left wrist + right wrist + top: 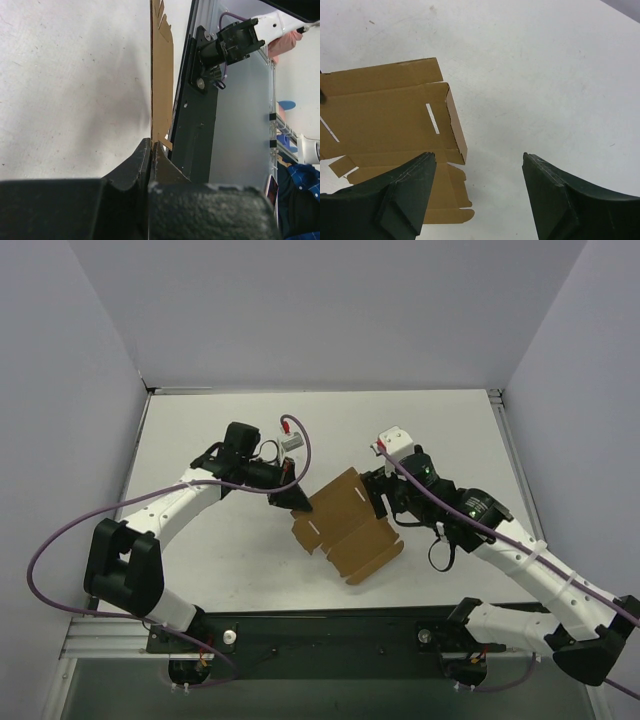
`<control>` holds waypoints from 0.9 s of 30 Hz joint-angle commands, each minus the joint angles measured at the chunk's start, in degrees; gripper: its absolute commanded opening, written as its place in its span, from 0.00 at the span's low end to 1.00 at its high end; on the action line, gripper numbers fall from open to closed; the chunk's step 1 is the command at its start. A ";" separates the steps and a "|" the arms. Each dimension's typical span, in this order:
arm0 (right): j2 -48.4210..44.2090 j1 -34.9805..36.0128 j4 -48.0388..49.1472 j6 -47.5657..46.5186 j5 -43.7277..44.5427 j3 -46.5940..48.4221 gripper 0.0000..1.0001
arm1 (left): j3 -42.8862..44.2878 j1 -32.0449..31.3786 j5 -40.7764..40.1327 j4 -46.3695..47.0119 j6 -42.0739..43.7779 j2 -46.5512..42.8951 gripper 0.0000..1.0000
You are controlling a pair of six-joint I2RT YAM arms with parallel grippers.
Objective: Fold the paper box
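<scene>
Unfolded paper box (345, 530), long axis diagonal

table (215, 420): white, matte | walls (330, 310): plain pale grey, three sides | light: even

The top external camera looks steeply down from behind the arm bases (440, 632) over the whole table (200, 430). Wrist cameras peer closely past the left gripper (151, 146) and right gripper (479, 156); all three views share the paper box (348, 528).
</scene>
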 commanded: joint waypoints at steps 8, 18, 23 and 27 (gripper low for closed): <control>4.98 0.58 -0.09 -3.58 -3.19 -0.07 0.64 | 2.59 -0.62 3.46 -2.55 4.09 -1.95 0.00; 6.83 0.67 4.40 -4.72 -2.74 -1.30 0.44 | 2.59 -0.97 3.98 -3.08 4.70 -2.12 0.00; 7.71 0.67 4.57 -4.55 -3.71 -2.00 0.33 | 2.50 -1.06 4.07 -3.08 5.06 -2.39 0.00; 7.71 0.67 4.93 -3.94 -4.86 -2.70 0.11 | 2.32 -1.24 3.37 -1.68 4.79 -2.65 0.00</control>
